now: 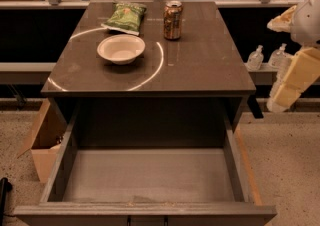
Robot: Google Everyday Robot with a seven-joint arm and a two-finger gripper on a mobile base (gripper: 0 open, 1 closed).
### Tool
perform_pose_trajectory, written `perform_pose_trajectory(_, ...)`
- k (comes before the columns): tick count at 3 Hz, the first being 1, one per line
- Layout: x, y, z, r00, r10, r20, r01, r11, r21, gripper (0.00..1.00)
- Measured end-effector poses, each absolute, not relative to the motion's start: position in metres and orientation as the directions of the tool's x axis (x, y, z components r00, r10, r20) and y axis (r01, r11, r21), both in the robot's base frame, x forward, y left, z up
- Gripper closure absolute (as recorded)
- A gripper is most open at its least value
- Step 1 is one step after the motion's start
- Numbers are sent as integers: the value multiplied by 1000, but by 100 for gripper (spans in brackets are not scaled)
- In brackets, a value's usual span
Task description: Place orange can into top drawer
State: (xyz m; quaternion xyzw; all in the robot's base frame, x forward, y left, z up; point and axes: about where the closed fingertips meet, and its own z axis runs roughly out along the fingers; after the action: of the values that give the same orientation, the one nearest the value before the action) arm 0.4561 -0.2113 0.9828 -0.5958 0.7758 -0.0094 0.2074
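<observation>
Countertop [200, 65] with upright orange can [173, 20]; pincer [291, 81] well apart, alongside

Orange can [173, 20], far on the counter: coppery orange-brown, mottled label as far as it can be made out, silver top. Left of it, the chip bag [125, 17] is green with pale print. The bowl [121, 49], nearer, is plain cream-white. The countertop [210, 65] is dark grey-brown, crossed by a thin pale ring of light. The top drawer [150, 175], nearest, is grey-brown with a flat grey bottom and a scuffed, lighter front edge. The gripper [281, 99], at the far right edge, is cream-yellow. The cardboard box [42, 140] on the left is tan. The floor [290, 170] is speckled beige.
</observation>
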Motion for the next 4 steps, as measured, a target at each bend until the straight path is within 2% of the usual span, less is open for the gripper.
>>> perform_pose_trajectory(1,493,-206,992,-180,-839,-514,-892,359,-274,0)
perform_pose_trajectory(2,510,-202,1009,-154,-765,-626,-841,433,-323,0)
perform_pose_trajectory(4,527,-205,1020,-138,-749,-648,-800,470,-373,0)
